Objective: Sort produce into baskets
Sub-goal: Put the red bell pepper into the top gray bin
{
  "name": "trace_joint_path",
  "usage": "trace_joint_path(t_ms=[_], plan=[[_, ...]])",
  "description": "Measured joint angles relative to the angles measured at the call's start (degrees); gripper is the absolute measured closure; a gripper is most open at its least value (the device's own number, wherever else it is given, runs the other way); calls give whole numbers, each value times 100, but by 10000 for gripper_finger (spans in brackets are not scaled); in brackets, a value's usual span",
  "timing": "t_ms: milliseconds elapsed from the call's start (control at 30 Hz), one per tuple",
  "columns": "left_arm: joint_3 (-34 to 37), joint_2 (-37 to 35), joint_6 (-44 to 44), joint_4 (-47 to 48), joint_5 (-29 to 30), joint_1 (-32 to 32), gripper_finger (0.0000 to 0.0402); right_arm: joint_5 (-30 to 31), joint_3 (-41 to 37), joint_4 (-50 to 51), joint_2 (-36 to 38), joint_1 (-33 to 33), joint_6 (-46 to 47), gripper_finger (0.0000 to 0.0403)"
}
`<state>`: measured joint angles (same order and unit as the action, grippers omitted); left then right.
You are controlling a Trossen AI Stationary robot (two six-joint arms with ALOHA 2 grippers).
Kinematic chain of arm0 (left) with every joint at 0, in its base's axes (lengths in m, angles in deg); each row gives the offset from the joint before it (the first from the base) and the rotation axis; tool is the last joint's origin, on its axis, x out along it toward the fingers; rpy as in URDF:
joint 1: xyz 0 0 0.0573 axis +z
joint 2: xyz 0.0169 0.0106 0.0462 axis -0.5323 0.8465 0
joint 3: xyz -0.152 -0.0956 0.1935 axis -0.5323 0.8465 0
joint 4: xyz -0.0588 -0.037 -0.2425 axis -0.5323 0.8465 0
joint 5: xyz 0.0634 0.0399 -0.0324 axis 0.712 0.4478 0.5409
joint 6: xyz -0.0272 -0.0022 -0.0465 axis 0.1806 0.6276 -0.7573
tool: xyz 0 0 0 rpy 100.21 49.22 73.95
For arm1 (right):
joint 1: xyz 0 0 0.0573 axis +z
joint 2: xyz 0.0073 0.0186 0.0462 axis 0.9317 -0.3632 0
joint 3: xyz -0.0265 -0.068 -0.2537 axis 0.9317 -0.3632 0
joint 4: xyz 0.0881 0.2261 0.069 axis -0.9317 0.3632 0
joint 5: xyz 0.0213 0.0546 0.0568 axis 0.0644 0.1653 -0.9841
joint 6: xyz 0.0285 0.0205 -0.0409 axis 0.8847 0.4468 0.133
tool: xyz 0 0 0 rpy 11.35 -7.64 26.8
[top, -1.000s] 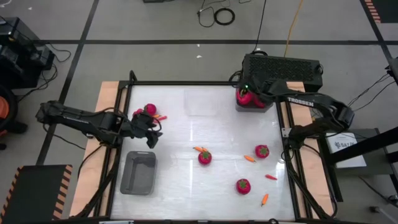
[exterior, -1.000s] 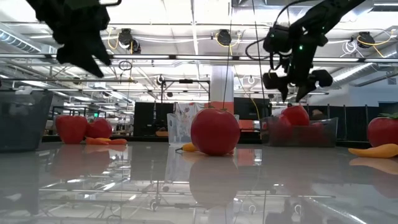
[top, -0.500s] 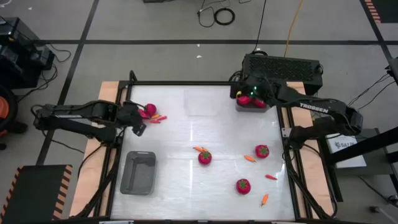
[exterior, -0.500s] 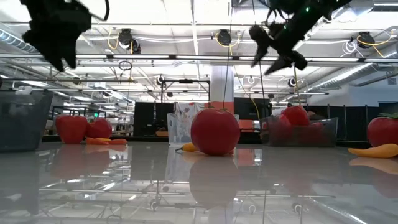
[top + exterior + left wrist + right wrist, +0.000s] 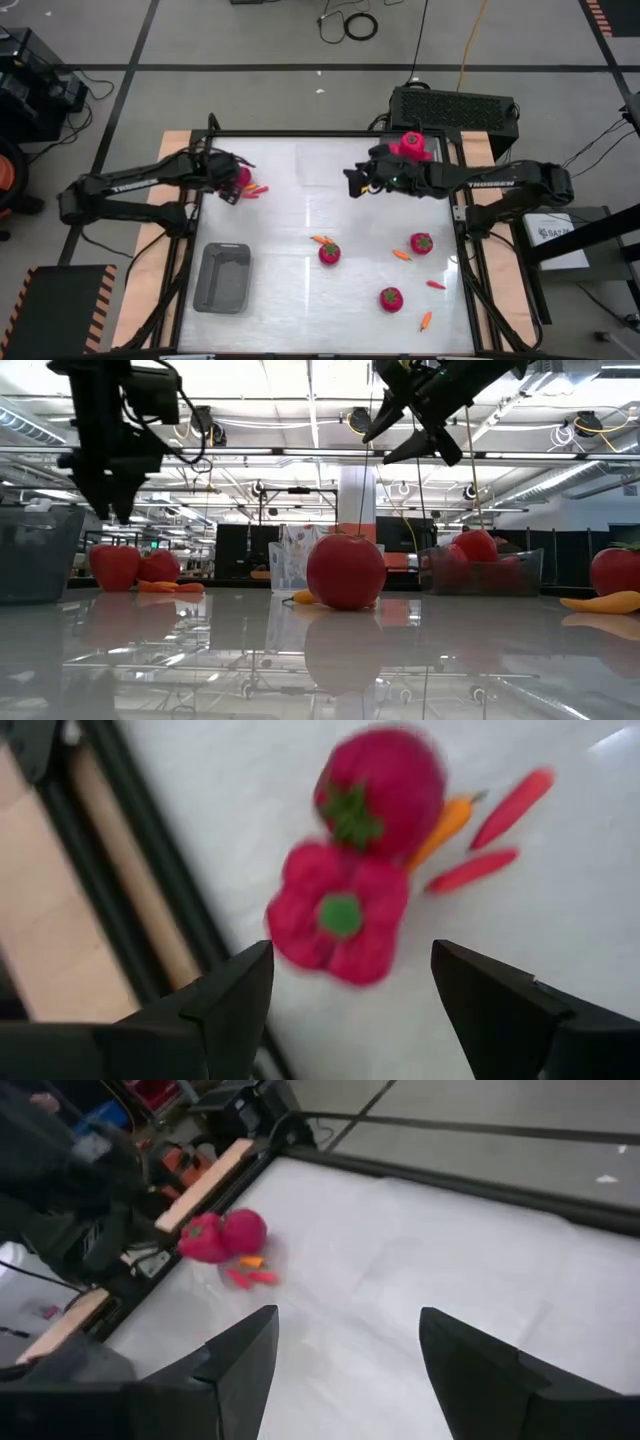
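White table (image 5: 290, 215), left gripper (image 5: 350, 982) part open — above two red fruits (image 5: 342, 915), empty

The left gripper (image 5: 222, 183) is moving from beside the grey basket (image 5: 223, 277) toward the far left edge, now hanging open-fingered over the two red fruits (image 5: 350, 910) there. The right gripper (image 5: 353, 181) is swinging away from the full basket (image 5: 485, 572) at the far right corner, now reaching open-fingered out over the table's far middle.

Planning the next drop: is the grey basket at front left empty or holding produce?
Empty: the grey basket shows only its bare floor in the high view.
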<state>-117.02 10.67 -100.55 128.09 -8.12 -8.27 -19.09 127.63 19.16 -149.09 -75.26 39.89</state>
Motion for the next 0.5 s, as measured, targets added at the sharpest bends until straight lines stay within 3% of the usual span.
trace_joint_path(t_ms=[200, 500], plan=[[-2, 262, 245, -294, 109, 265, 135, 3, 0, 41, -92, 209, 139, 167], [-2, 760, 386, -366, -82, 547, 209, 3, 0, 75, -92, 294, 227, 167]])
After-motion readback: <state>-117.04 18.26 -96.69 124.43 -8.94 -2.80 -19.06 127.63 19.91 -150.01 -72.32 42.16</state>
